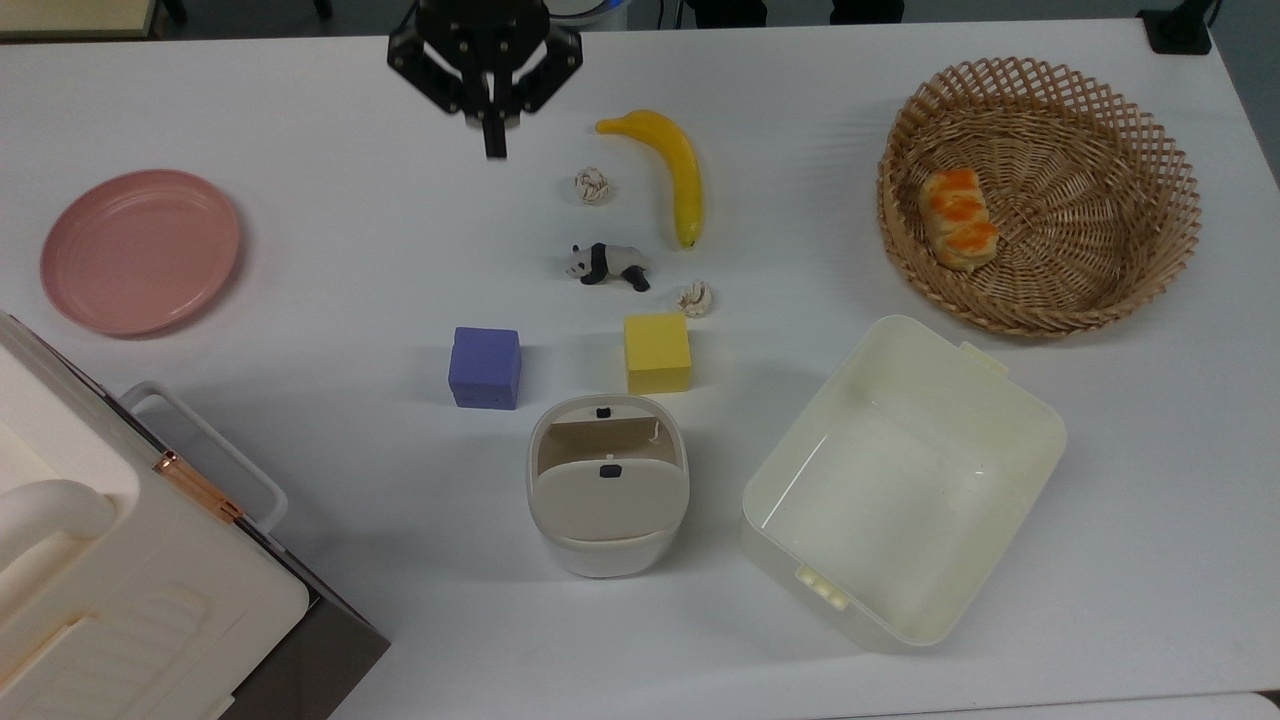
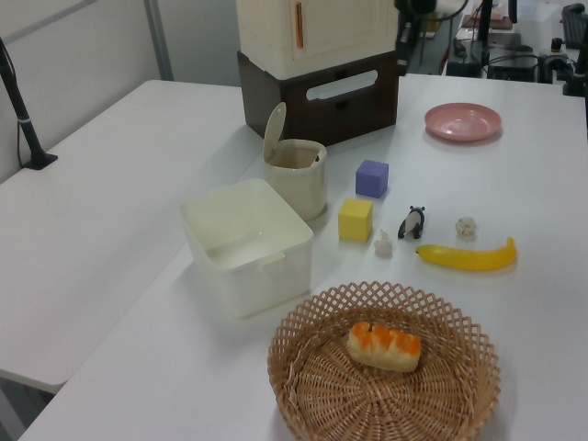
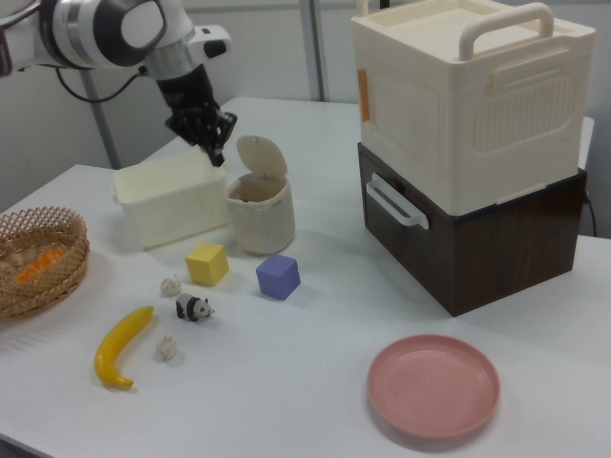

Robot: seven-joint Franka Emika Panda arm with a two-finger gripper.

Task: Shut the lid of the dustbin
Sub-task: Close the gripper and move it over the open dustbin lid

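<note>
1. The dustbin stands on the white desk with its lid raised, hinged at the edge away from the cubes; in the right view the lid stands almost upright above the open rim.
2. Close around the dustbin are a purple cube and a yellow cube on the side toward the top view's upper edge, and a cream tub just beside it on the top view's right.
3. A big white case with a copper latch sits on a dark base at the top view's lower left.
4. Farther off lie a toy panda, two small knotted balls, a yellow banana, a pink plate and a wicker basket holding a piece of bread.
5. The gripper hangs above the desk near the top view's upper edge, well apart from the dustbin; its black fingers look pressed together on nothing.
6. The dustbin is smooth rounded-square plastic, white below and beige on top, with a small black button on the lid.
7. Bare desk lies between the gripper and the purple cube.
</note>
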